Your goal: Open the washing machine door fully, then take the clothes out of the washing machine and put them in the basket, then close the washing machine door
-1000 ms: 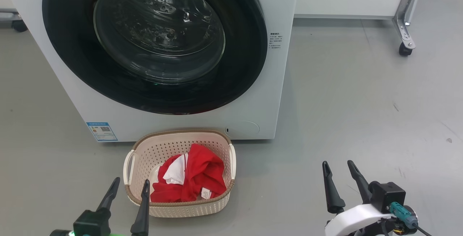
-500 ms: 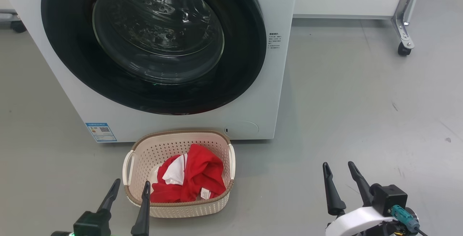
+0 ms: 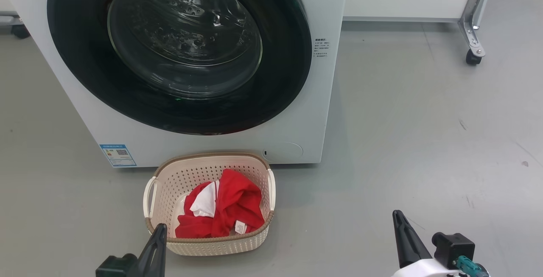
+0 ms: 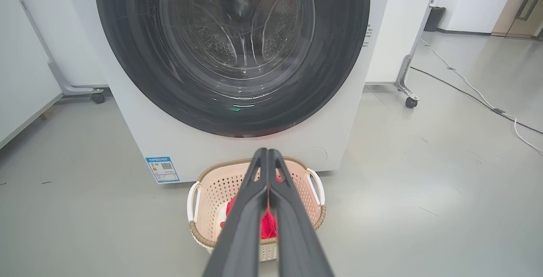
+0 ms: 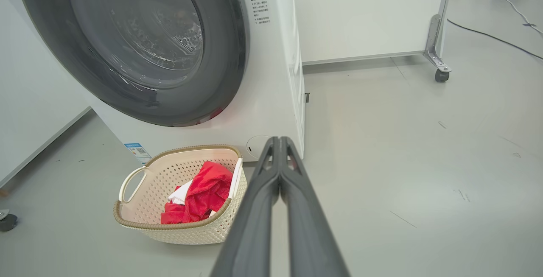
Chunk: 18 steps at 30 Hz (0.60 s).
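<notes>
Jaws pressed together on both grippers, nothing pinched: left gripper (image 3: 159,229) low beside the near left corner of the basket (image 3: 212,157), right gripper (image 3: 398,217) well apart over bare floor. Clothes (image 3: 229,202), red with white parts and a small label, lie bunched in the basket toward its right wall and near rim. Basket stands at the foot of the washing machine (image 3: 203,145), just before its front, between blue sticker (image 3: 118,155) and round cover (image 3: 283,151). Washing machine door (image 3: 85,77) looks flush with the front; no clothes visible through the glass. Task reads as done. Risks: latch cannot be judged, and an unlatched door could swing out; a forward drift of the left arm would nudge the light basket. Floor (image 3: 403,141) smooth grey, lightly scuffed; white panels on a wheeled frame (image 3: 473,35) behind; cables (image 4: 496,110) trail along the right, a possible snag for the wheels.
</notes>
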Motion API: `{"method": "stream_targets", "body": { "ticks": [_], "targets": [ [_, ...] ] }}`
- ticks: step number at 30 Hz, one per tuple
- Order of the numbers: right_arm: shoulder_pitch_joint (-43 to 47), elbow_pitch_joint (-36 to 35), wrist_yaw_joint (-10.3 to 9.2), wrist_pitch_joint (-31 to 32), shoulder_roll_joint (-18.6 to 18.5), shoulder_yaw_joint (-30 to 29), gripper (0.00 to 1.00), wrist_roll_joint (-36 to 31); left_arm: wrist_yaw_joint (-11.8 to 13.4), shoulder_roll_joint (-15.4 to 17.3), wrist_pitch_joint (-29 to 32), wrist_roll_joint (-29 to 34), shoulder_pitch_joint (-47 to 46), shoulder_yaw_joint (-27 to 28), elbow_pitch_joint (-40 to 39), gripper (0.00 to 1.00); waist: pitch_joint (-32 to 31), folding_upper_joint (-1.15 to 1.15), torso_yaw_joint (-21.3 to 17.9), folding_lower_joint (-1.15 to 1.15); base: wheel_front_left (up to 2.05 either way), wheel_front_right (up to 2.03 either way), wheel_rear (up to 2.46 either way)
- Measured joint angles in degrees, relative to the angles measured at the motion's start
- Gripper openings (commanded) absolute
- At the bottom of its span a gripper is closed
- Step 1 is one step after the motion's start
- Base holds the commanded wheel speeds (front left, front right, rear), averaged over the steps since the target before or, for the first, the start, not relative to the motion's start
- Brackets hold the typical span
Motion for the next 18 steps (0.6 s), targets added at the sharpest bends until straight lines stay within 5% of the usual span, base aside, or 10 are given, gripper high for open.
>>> {"method": "stream_targets", "body": {
  "ticks": [18],
  "targets": [
    [-0.24, -0.99, 1.27, 3.45, 0.21, -4.14, 0.0, 15.48, -1.37, -1.05, 0.69, -16.7, 0.38, 2.52, -0.45, 0.0, 0.44, 0.0, -0.21, 0.0, 0.0, 0.0, 0.0]
  ]
}}
